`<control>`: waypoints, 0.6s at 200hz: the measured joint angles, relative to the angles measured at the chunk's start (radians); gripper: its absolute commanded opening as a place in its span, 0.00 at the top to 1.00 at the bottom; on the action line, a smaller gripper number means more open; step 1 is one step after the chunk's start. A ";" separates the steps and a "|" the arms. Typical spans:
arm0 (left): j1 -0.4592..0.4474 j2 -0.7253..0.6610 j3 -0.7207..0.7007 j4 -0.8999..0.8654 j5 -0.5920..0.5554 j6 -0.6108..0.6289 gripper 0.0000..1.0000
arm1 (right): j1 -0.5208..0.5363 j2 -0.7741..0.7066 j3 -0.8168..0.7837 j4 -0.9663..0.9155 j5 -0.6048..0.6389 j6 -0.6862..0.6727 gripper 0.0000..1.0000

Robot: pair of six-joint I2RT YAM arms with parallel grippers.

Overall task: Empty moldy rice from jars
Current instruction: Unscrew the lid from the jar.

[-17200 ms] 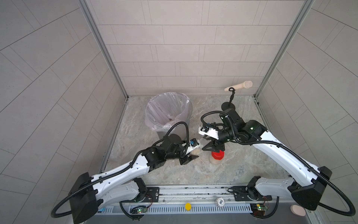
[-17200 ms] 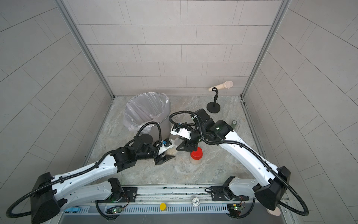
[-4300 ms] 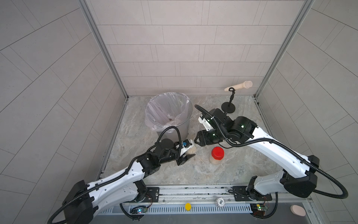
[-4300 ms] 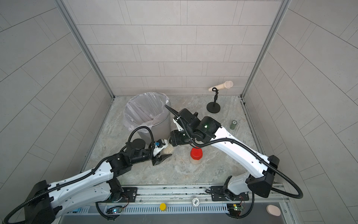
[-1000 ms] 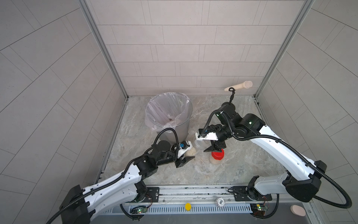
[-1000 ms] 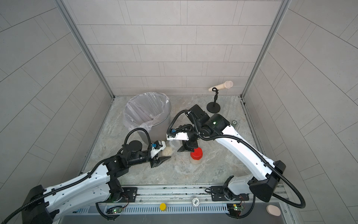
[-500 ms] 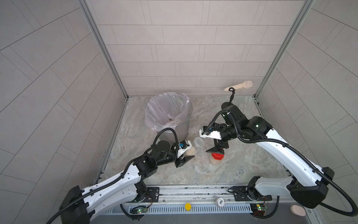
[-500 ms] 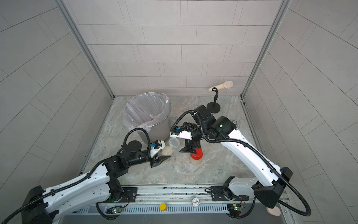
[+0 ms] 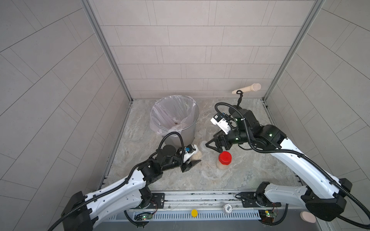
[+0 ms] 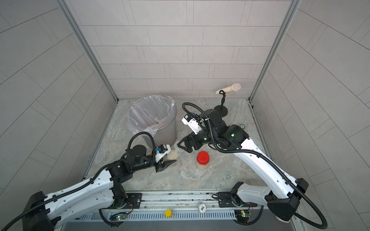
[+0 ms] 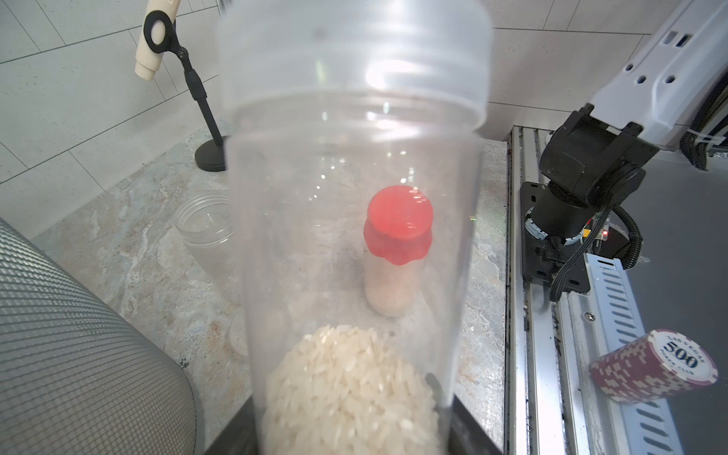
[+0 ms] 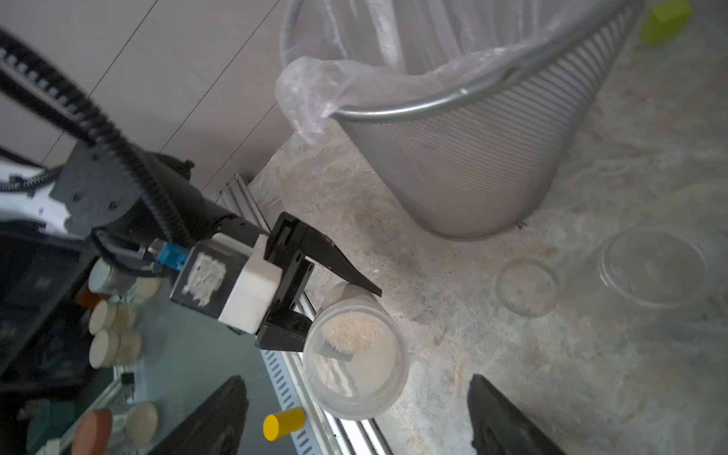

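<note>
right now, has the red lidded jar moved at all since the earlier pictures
No. The red-lidded jar stands in the same spot, just as far from the bin in a top view.

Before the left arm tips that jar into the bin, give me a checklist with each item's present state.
1. Left tool shut on the jar: ok.
2. Jar's lid off: not ok; it is still on the jar.
3. Rice heaped at the jar's closed end, away from the mouth: ok.
4. Right tool open and empty: ok.
5. Right tool out of the jar's way: not ok; it stands close in front of the jar's mouth.
6. Bin upright, liner open: ok.
</note>
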 measured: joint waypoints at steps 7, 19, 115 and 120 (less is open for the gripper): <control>0.000 0.000 0.000 0.000 -0.002 0.000 0.83 | 0.003 0.000 0.000 0.001 0.023 0.069 0.13; 0.000 0.000 0.000 0.001 -0.005 0.000 0.84 | 0.020 0.000 -0.002 0.005 0.063 0.161 0.12; 0.000 0.009 -0.004 0.031 -0.011 0.001 0.84 | 0.117 0.087 0.082 -0.064 0.200 0.347 0.13; 0.000 0.009 -0.004 0.031 -0.012 0.001 0.84 | 0.119 0.090 0.082 -0.066 0.202 0.346 0.13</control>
